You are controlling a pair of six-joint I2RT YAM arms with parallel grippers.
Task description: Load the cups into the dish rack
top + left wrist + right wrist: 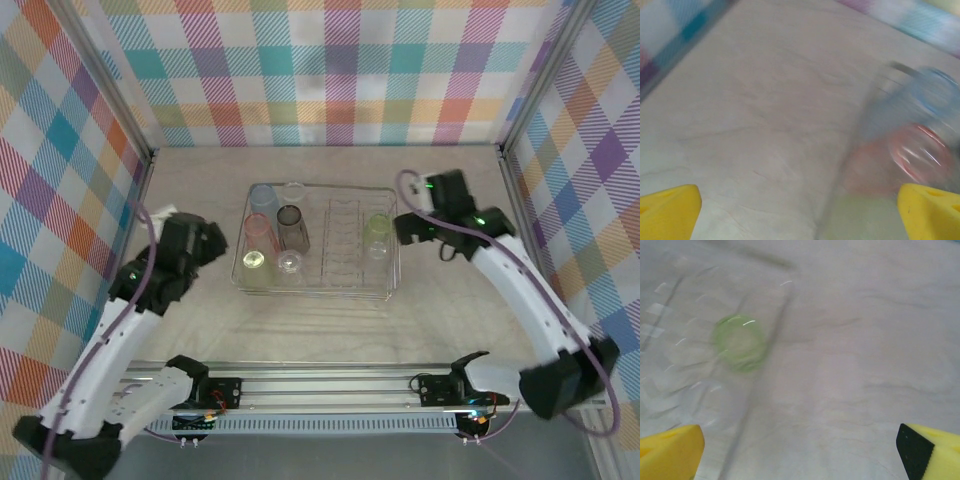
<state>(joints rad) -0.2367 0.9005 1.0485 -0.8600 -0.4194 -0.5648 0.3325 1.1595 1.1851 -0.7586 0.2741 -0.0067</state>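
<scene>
Dish rack (318, 297) held cups (293, 228). L gripper (214, 241) & R gripper (404, 227) both wide open, empty, each near rack wall. Stray swing might've tipped green cup (377, 232).

A pale, faintly veined worktop (310, 335) is enclosed on the left, right and far sides by multicoloured plaid panels (330, 70), joined at the far corners by grey metal posts (112, 95). An aluminium rail (330, 385) is mounted along the near edge.
</scene>
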